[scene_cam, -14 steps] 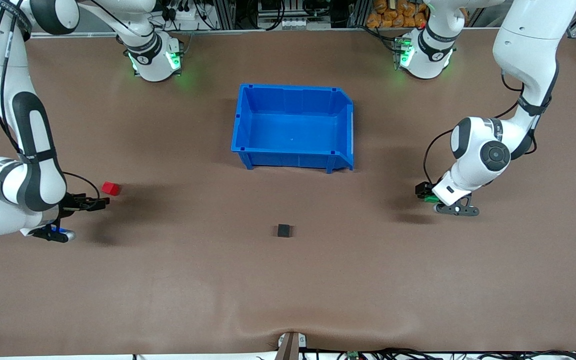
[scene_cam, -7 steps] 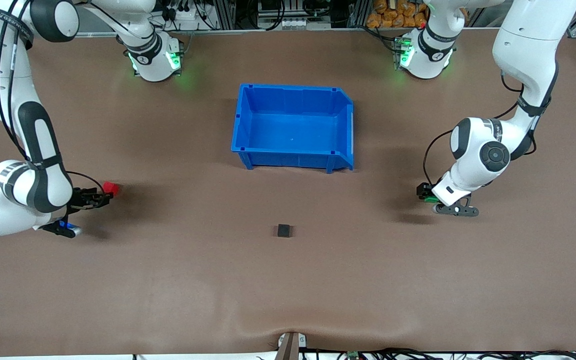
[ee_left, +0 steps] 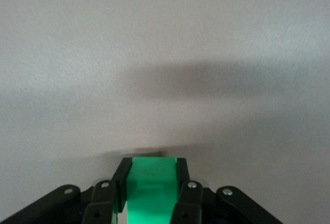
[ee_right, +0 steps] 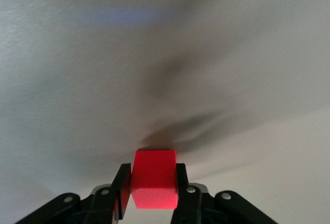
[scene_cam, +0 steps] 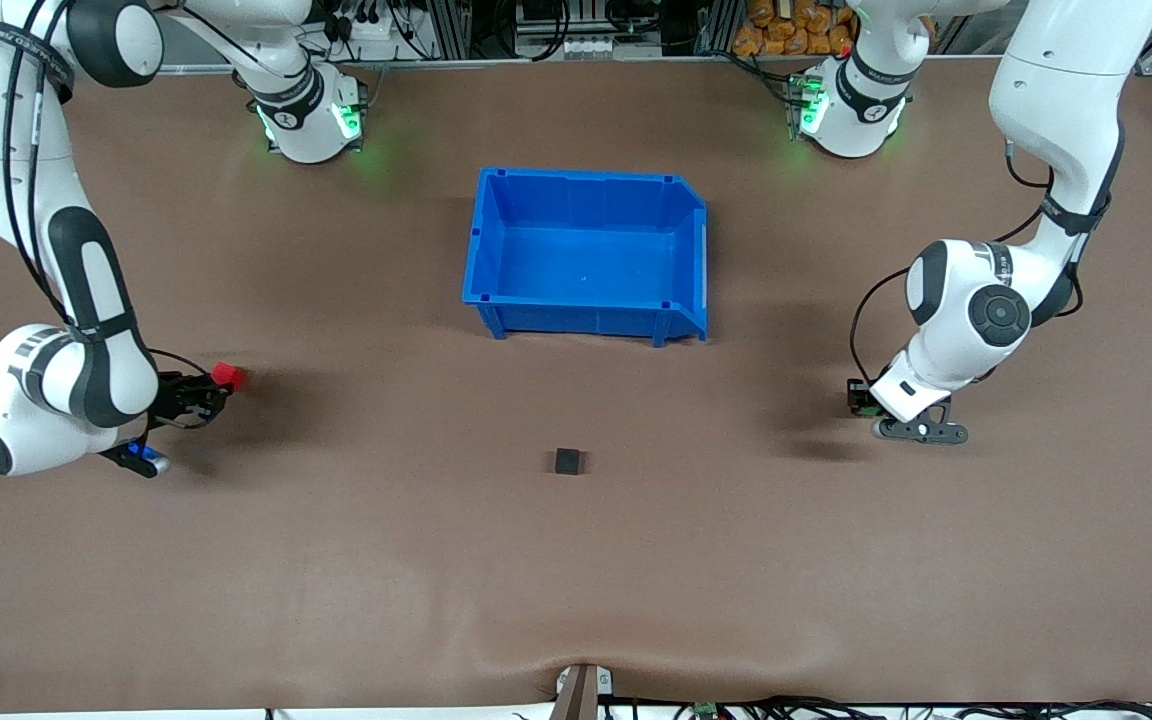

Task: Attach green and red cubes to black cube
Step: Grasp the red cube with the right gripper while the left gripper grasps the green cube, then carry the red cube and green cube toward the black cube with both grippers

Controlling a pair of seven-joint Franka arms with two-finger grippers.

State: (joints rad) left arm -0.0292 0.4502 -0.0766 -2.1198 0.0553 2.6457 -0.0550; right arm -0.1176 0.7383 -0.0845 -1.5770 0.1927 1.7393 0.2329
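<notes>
The black cube sits alone on the brown table, nearer to the front camera than the blue bin. My right gripper is low at the table toward the right arm's end. Its fingers press both sides of the red cube, which the right wrist view shows between the pads. My left gripper is low toward the left arm's end, shut on the green cube. In the front view the left wrist hides almost all of the green cube.
An empty blue bin stands mid-table, farther from the front camera than the black cube. Both arm bases stand along the table's back edge. Cables and a small bracket lie at the front edge.
My right gripper has slid forward until its fingers closed around the red cube, which shifted slightly. My left gripper has drifted a little toward the left arm's end with the green cube.
</notes>
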